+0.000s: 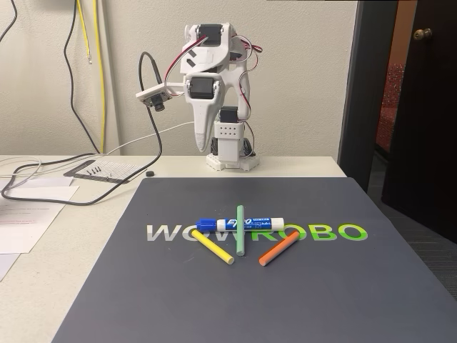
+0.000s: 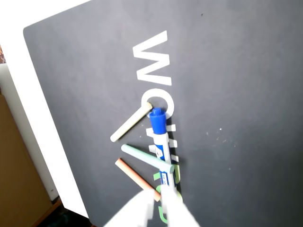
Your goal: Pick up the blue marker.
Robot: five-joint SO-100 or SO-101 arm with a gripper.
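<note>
The white arm (image 1: 214, 93) stands folded upright at the dark mat's (image 1: 107, 286) far edge, gripper (image 1: 202, 146) pointing down, jaws together, holding nothing. The blue marker (image 1: 241, 224) lies mid-mat, beneath a green stick (image 1: 240, 230).

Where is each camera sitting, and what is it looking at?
Fixed view: it stands at the table's near end, facing the folded-up arm across the dark mat.
Wrist view: it rides on the arm, looking down at the mat; the blurred white tool pokes in from the bottom edge.
Both show the blue marker with the green stick lying across it.
</note>
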